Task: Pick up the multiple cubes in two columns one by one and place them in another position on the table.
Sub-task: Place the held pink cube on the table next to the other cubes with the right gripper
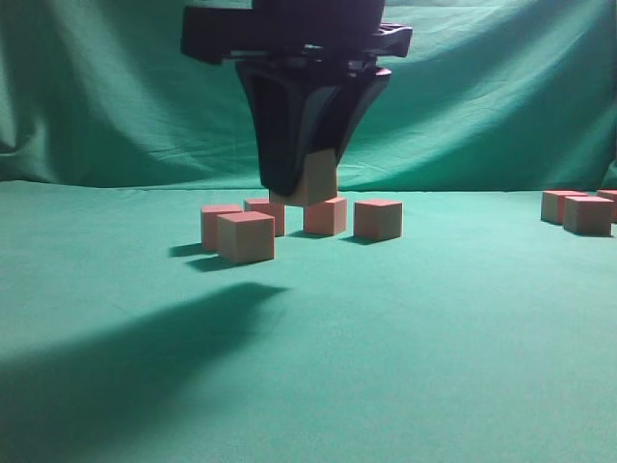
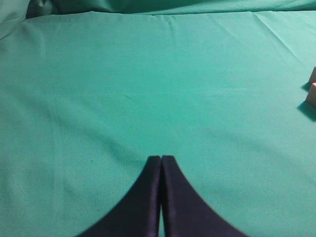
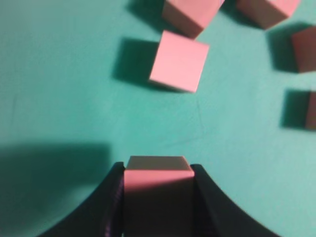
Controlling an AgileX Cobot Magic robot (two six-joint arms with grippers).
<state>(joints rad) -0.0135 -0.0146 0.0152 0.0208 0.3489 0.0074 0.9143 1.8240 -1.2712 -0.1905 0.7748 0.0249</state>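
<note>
The right gripper (image 1: 307,188) clamps one cube (image 1: 314,180), lifted clear of the table (image 1: 434,328) above a loose cluster of five cubes (image 1: 245,236). More cubes (image 1: 587,213) sit well apart at far right. The left gripper (image 2: 161,159) hangs clenched and empty over bare cloth.

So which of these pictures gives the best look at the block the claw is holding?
The right wrist view: the held block fills the foreground, clamped between the two dark fingers of the right gripper, its pink face plain. The exterior view shows only its lower part below the fingers, above the other blocks. The left wrist view does not show it.
</note>
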